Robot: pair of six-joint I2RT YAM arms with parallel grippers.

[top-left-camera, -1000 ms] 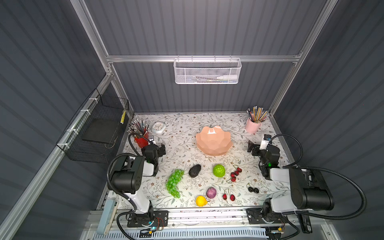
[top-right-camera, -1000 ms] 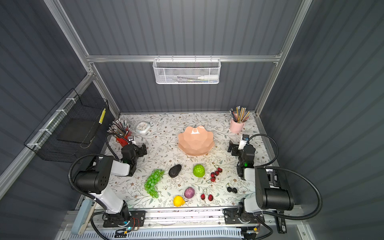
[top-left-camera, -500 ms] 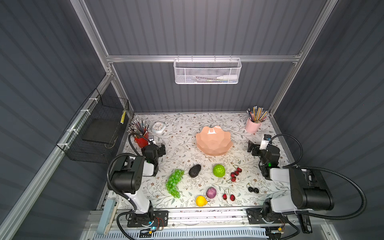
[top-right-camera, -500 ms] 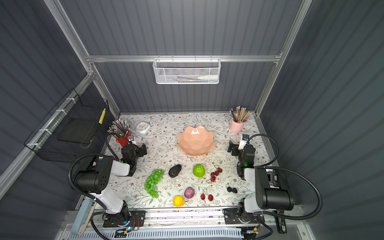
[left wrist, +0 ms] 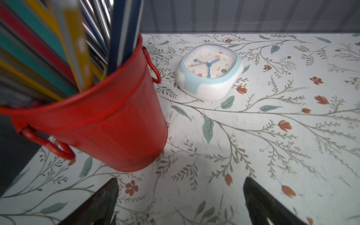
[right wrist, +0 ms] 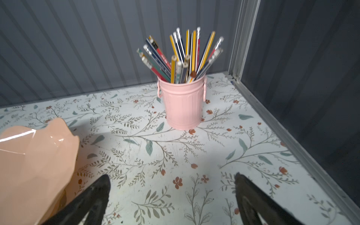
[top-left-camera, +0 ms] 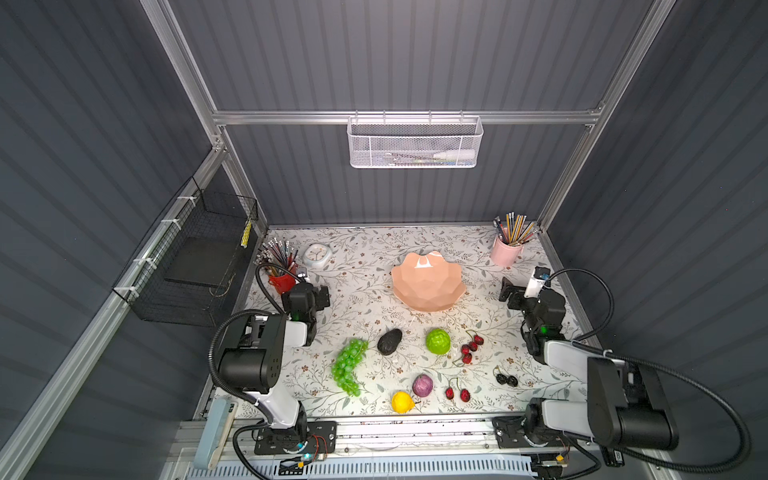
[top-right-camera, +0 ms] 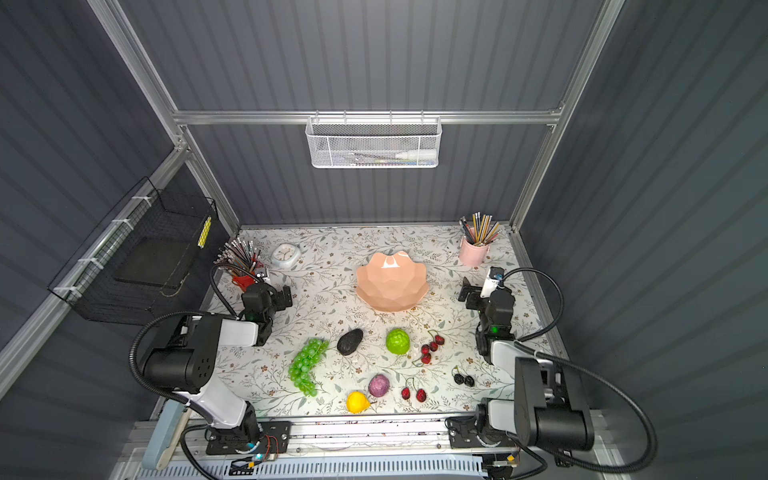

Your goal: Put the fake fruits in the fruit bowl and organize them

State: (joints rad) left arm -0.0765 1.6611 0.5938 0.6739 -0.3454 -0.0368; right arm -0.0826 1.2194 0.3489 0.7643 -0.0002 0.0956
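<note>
The salmon-pink fruit bowl (top-left-camera: 428, 297) (top-right-camera: 390, 299) (right wrist: 35, 155) stands empty mid-table. In front of it, in both top views, the fake fruits lie loose: green grapes (top-left-camera: 349, 370) (top-right-camera: 305, 370), black avocado (top-left-camera: 389, 341), bumpy lime-green ball (top-left-camera: 437, 341), purple fruit (top-left-camera: 422, 385), yellow lemon (top-left-camera: 402, 402), red cherries (top-left-camera: 471, 347) (top-left-camera: 456, 392) and dark cherries (top-left-camera: 507, 379). My left gripper (top-left-camera: 318, 293) (left wrist: 180, 194) rests low at the left, open and empty. My right gripper (top-left-camera: 510, 291) (right wrist: 172, 191) rests right of the bowl, open and empty.
A red pencil cup (left wrist: 109, 120) (top-left-camera: 282, 280) stands just ahead of the left gripper, beside a small clock (left wrist: 209, 72). A pink pencil cup (right wrist: 183, 105) (top-left-camera: 505, 251) fills the back right corner. Grey walls close in the table on three sides.
</note>
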